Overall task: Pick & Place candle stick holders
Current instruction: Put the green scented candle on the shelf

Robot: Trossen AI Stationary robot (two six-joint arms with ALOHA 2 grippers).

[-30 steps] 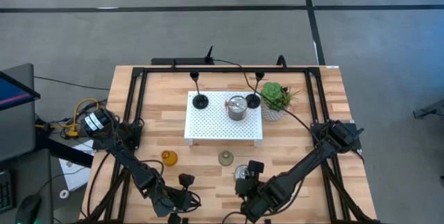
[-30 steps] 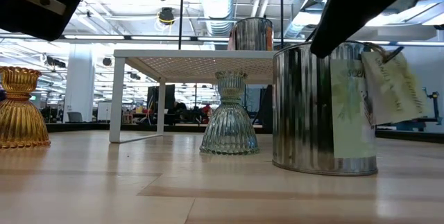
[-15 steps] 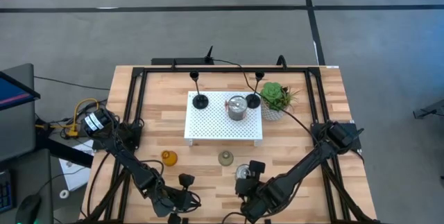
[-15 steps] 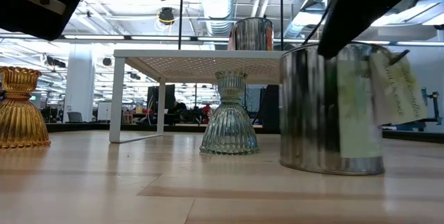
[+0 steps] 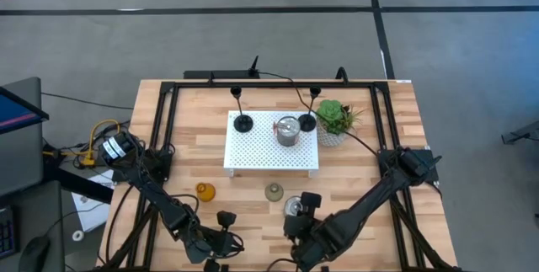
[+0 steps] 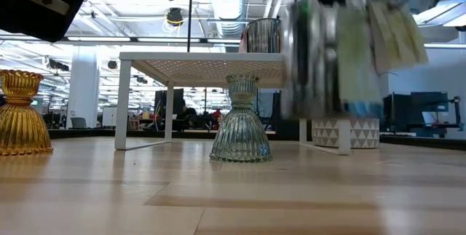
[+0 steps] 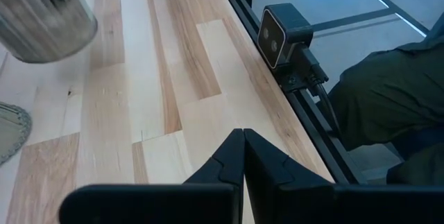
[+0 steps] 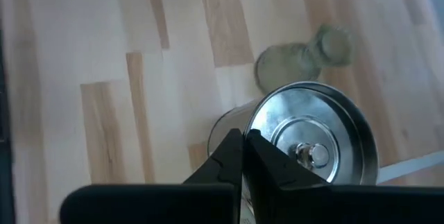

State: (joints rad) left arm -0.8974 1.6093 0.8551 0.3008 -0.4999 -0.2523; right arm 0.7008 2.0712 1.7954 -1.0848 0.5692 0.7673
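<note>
Only partly visible: blurred silver cup [image 6: 331, 53].

Two thin-stemmed black holders [image 5: 242, 121], two shiny silver cups [image 5: 288, 130] (one lifted), one amber glass holder [image 5: 205, 191], one grey-green holder [image 5: 274, 192].

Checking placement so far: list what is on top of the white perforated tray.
On the white perforated tray stand a silver cup holder and a black stemmed holder. A second black holder sits at its right edge; whether it rests on it is unclear.
</note>
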